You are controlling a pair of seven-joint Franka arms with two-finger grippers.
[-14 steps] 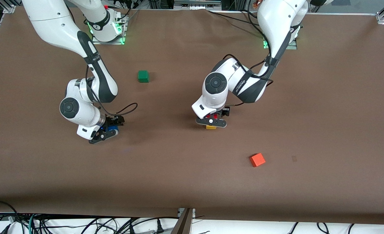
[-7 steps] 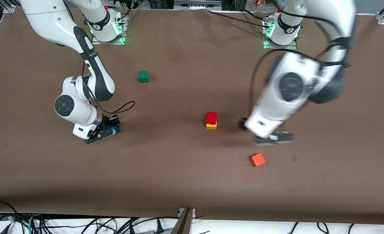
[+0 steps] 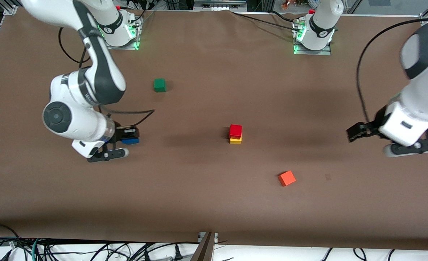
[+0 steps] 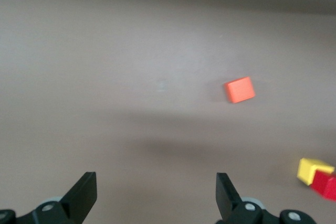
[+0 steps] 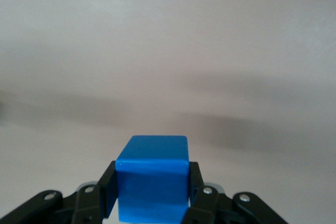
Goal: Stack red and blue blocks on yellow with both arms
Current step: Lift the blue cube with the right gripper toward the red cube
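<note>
Gripping the blue block (image 5: 152, 174) on 2 opposite faces, the right gripper (image 3: 121, 143) has its jaws narrowed onto it, lifted above the brown worktop (image 3: 206, 195) toward the right arm's end. The red block (image 3: 235, 131) sits on the yellow block (image 3: 235, 140) mid-worktop. The left gripper (image 4: 157, 195) hangs over the left arm's end, jaws spread wide and holding nothing. An orange cube (image 3: 287, 178) lies nearer the front camera than the stack.
</note>
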